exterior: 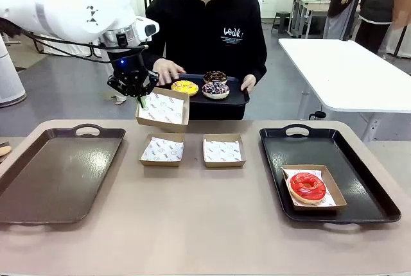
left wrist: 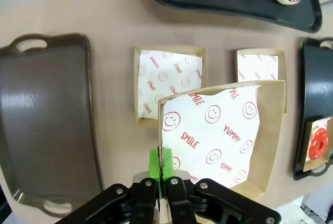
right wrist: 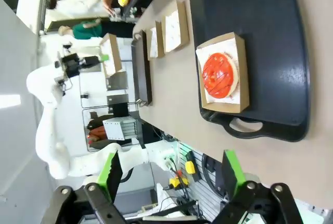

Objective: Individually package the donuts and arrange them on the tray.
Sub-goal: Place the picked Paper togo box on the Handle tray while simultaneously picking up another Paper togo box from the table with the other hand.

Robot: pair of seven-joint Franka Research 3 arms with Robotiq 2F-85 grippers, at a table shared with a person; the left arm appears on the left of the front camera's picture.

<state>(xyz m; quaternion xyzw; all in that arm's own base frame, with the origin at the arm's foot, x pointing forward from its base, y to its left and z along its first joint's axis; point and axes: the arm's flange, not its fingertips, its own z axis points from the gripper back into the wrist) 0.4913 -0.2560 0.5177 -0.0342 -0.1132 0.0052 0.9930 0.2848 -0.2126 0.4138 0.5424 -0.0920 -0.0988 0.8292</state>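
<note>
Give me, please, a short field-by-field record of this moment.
left claw: shut on the rim of a lined box, held aloft near the person's tray
right claw: open
packaged: red donut, boxed on the black tray
unpackaged: yellow donut, chocolate donut, sprinkled donut, all on the person's tray
spare boxes: two, on the table

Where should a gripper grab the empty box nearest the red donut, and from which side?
Pinch a thin raised wall of the empty box, coming from above: its open top leaves the rim free, as the left gripper holds the lifted box.
</note>
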